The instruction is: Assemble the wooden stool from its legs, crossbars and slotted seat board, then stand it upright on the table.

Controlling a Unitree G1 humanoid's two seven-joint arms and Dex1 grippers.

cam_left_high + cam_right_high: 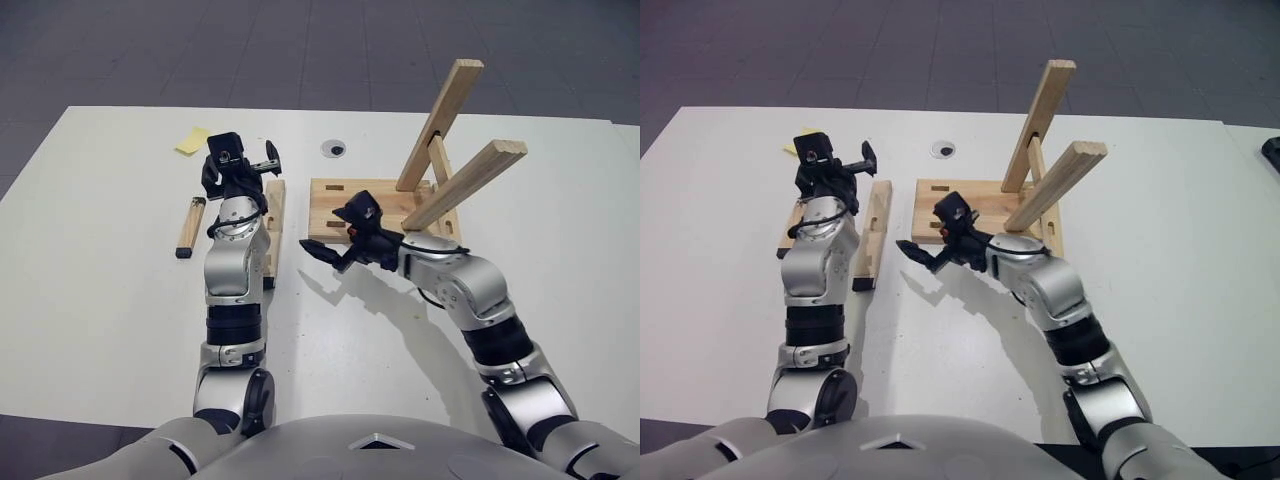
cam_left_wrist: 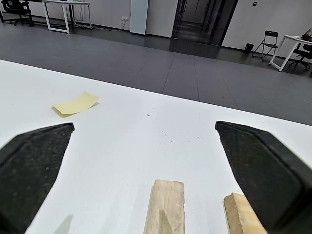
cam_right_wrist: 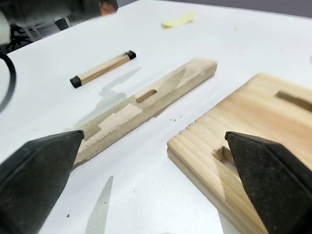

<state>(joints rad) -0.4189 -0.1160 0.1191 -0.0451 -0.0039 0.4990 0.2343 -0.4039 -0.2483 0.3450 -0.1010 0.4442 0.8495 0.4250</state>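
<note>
seat board lies flat on the table, two legs rising from it; right gripper splayed wide just beside its near left corner; left of the board, left gripper, also wide, over a loose leg, short crossbar farther left

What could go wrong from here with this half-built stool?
The two slanted legs stand in the seat board. The open right gripper sits at the board's near corner, so it might shift the board and loosen them. The open left gripper hangs over a loose leg, so closing could skew it.
</note>
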